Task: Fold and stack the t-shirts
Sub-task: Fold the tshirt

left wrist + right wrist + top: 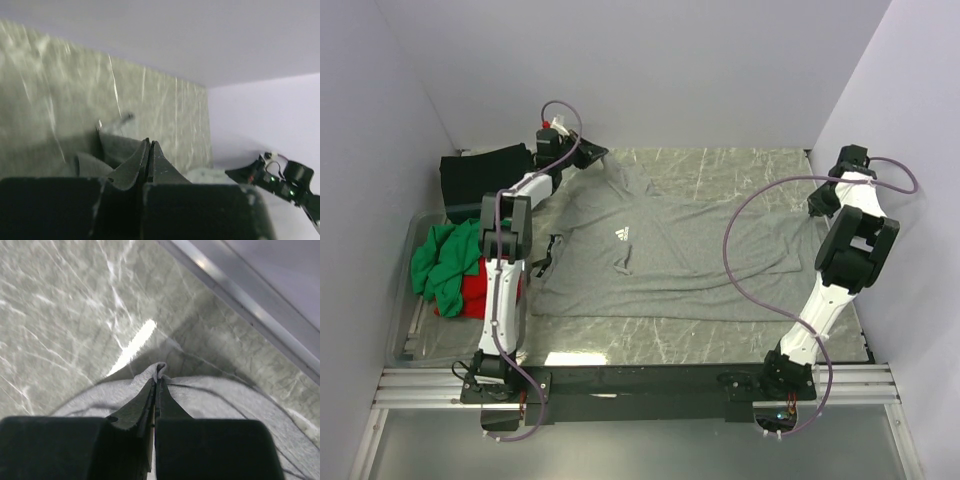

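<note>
T-shirts first: I count four, one of each colour. One large heather-grey t-shirt [670,260] lies spread across the marbled grey-green table top [740,165], turned sideways. Its dark collar is toward the left arm, its hem toward the right, and its small white chest logo [622,234] faces up. One black t-shirt [485,178] sits at the far left, just beyond the grey one's edge. One green t-shirt [445,258] is bunched on the left, touching one red t-shirt [475,293]. Both appear to sit in a clear plastic bin [402,310] beside the left arm.

I have two grippers, both at the grey shirt. My left gripper [584,153] is at the shirt's far left corner, and the cloth rises to meet it. On the left wrist view the left gripper [149,145] has its jaws pressed together, with dark folds of the grey shirt [117,150] bunched right at the tips, so I read it as pinching that corner. My right gripper [817,205] is at the far right corner, where the fabric draws out to a point. On the right wrist view the right gripper [156,382] is clamped tight, and a small tuft of the grey shirt [210,400] pokes out past the tips.

The two held corners are well apart, both along the far edge. The rest of the shirt lies flat on the table between and nearer than them.
</note>
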You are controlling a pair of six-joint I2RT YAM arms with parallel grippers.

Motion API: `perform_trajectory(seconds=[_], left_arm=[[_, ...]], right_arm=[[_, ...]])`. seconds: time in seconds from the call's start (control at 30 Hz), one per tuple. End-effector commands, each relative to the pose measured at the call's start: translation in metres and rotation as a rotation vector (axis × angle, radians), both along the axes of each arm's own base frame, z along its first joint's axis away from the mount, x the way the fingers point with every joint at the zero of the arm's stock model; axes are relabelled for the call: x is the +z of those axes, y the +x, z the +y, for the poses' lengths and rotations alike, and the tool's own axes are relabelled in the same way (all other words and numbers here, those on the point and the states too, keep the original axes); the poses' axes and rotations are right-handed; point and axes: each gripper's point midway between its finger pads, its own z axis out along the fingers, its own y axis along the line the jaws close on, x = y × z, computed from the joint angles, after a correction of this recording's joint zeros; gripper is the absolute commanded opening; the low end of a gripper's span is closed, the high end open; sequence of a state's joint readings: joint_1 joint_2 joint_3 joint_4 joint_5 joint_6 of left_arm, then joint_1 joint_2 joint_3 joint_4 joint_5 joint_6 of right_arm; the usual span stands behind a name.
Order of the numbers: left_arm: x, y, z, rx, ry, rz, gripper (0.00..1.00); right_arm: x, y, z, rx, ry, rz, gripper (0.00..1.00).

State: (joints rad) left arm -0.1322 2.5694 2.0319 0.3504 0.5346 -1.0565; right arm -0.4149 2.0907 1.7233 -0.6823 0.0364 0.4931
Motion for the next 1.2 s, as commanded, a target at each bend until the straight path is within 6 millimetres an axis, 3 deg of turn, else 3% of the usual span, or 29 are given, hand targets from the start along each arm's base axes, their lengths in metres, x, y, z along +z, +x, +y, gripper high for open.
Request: perform_trajectory(seconds=[0.0,0.03,0.07,0.1,0.13,0.17,0.2,0.3,0.33,0.4,0.47,0.5,0.57,0.6,0.63,0.7,0.77,0.8,0.87,0.9,0.93,1.1,1.17], left_arm=[[0.116,-0.043,-0.011,-0.126,0.008,-0.216,0.0],[0.103,-0.051,-0.009,-0.12,0.022,-0.18,0.0],[0.104,-0.057,-0.007,-0.12,0.05,-0.184,0.0],[0.12,-0.066,-0.004,-0.118,0.068,-0.204,0.0],[0.121,-0.071,-0.004,-0.121,0.089,-0.204,0.0],[0.11,-0.079,-0.002,-0.13,0.126,-0.177,0.0],[0.121,-0.087,0.0,-0.134,0.141,-0.191,0.0],[0.115,-0.108,0.005,-0.148,0.215,-0.158,0.0],[0.105,-0.115,0.008,-0.145,0.24,-0.126,0.0],[0.108,-0.124,0.017,-0.115,0.309,-0.133,0.0],[0.089,-0.138,0.024,-0.119,0.368,-0.088,0.0],[0.092,-0.145,0.029,-0.103,0.395,-0.079,0.0],[0.078,-0.16,0.033,-0.116,0.442,-0.047,0.0],[0.084,-0.166,0.035,-0.112,0.455,-0.058,0.0],[0.074,-0.173,0.038,-0.109,0.478,-0.026,0.0],[0.077,-0.181,0.041,-0.101,0.518,-0.036,0.0],[0.068,-0.189,0.049,-0.063,0.566,-0.003,0.0],[0.077,-0.192,0.054,-0.033,0.579,-0.016,0.0],[0.072,-0.195,0.068,0.048,0.61,0.012,0.0],[0.083,-0.199,0.072,0.081,0.613,-0.005,0.0],[0.077,-0.204,0.077,0.101,0.623,0.011,0.0],[0.089,-0.216,0.095,0.204,0.642,0.0,0.0],[0.085,-0.222,0.101,0.234,0.646,0.021,0.0]], right_arm=[[0.031,-0.008,0.003,0.017,-0.036,-0.057,0.0],[0.033,-0.011,0.004,0.017,-0.037,-0.058,0.0],[0.034,-0.014,0.005,0.017,-0.039,-0.059,0.0],[0.034,-0.019,0.007,0.019,-0.041,-0.056,0.0],[0.034,-0.021,0.009,0.023,-0.039,-0.054,0.0],[0.035,-0.023,0.009,0.025,-0.042,-0.052,0.0],[0.034,-0.028,0.01,0.025,-0.043,-0.048,0.0],[0.034,-0.035,0.014,0.035,-0.044,-0.04,0.0],[0.033,-0.038,0.013,0.032,-0.048,-0.037,0.0],[0.036,-0.041,0.013,0.026,-0.058,-0.042,0.0],[0.032,-0.049,0.013,0.018,-0.068,-0.02,0.0],[0.032,-0.053,0.014,0.017,-0.071,-0.017,0.0],[0.034,-0.06,0.012,0.008,-0.092,-0.005,0.0],[0.032,-0.064,0.013,0.008,-0.091,0.001,0.0],[0.032,-0.066,0.014,0.011,-0.094,0.003,0.0],[0.034,-0.072,0.013,0.001,-0.104,0.009,0.0],[0.036,-0.077,0.014,-0.003,-0.109,0.011,0.0],[0.035,-0.08,0.014,-0.007,-0.116,0.018,0.0],[0.038,-0.084,0.013,-0.024,-0.125,0.018,0.0],[0.039,-0.087,0.013,-0.026,-0.131,0.018,0.0],[0.04,-0.089,0.012,-0.029,-0.137,0.017,0.0],[0.045,-0.096,0.015,-0.036,-0.139,0.009,0.0],[0.046,-0.099,0.015,-0.04,-0.146,0.009,0.0]])
